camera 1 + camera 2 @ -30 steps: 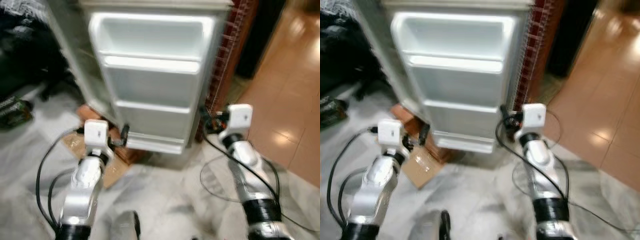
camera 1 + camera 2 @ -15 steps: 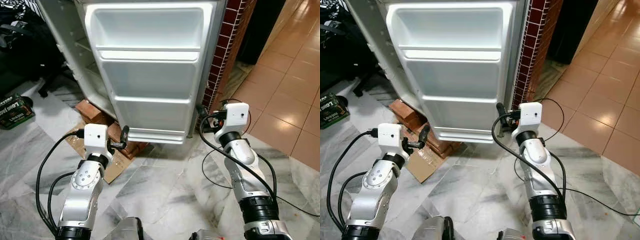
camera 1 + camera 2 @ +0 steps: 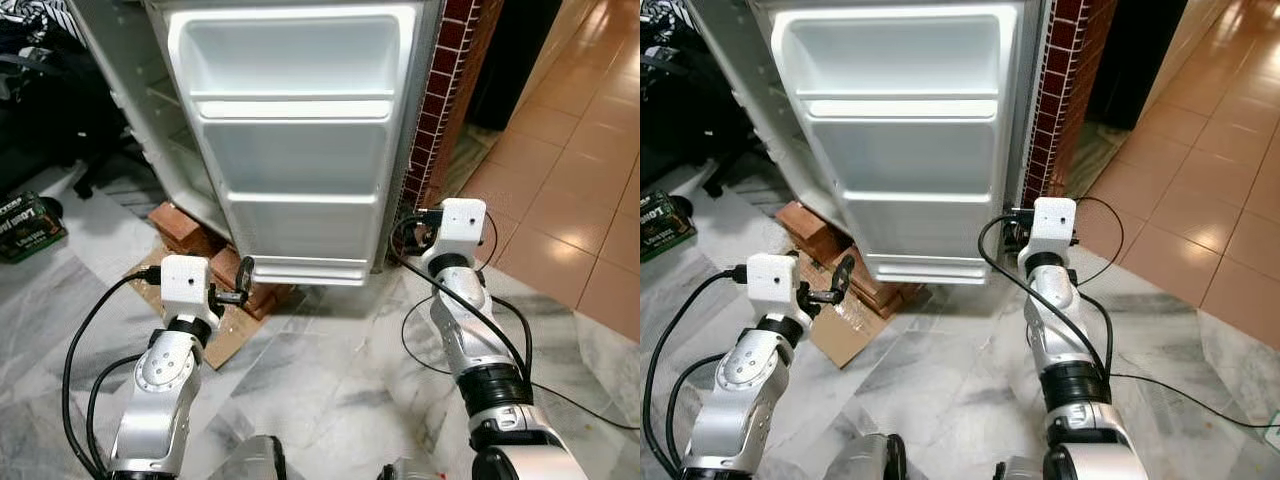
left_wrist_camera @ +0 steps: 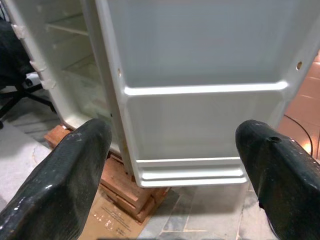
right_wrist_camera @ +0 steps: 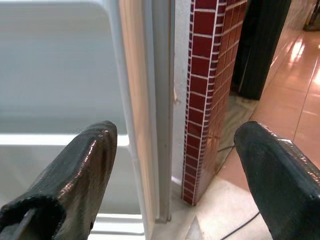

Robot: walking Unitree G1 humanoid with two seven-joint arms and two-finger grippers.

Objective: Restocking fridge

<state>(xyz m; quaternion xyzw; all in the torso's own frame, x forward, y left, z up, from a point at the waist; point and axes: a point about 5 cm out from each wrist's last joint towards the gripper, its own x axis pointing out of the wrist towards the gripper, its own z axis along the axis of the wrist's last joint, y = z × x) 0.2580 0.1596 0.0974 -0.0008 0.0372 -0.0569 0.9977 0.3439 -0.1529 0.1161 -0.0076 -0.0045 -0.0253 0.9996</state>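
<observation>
The fridge door (image 3: 300,150) is swung wide open, and its white inner side with the moulded shelves is turned toward the robot. The shelves on the door are seen bare. The door's lower edge hangs just above the marble floor (image 3: 330,380), with a thin gap under it. To the robot's left of the door, the fridge cabinet (image 4: 65,65) is seen with its inner racks, and it is raised on bricks (image 3: 185,228) with a flat piece of cardboard (image 3: 225,335) under and beside them.

The left gripper (image 3: 244,283) is held low, near the bottom left corner of the door, not touching it; its fingers (image 4: 65,175) are spread wide apart and nothing is between them. The right gripper (image 5: 175,160) is raised at the door's right edge, close to the narrow slot between the door's side and the red brick pillar (image 5: 210,80) — its fingers (image 5: 75,175) are also spread wide and hold nothing.

Open room is found mostly on the robot's right, where the marble passes into orange floor tiles (image 3: 570,190). On the left the way is narrowed by dark clutter (image 3: 50,110) and a green box (image 3: 28,222) on the floor. Black cables (image 3: 90,350) are looped beside both arms, one lying on the floor near the right arm.
</observation>
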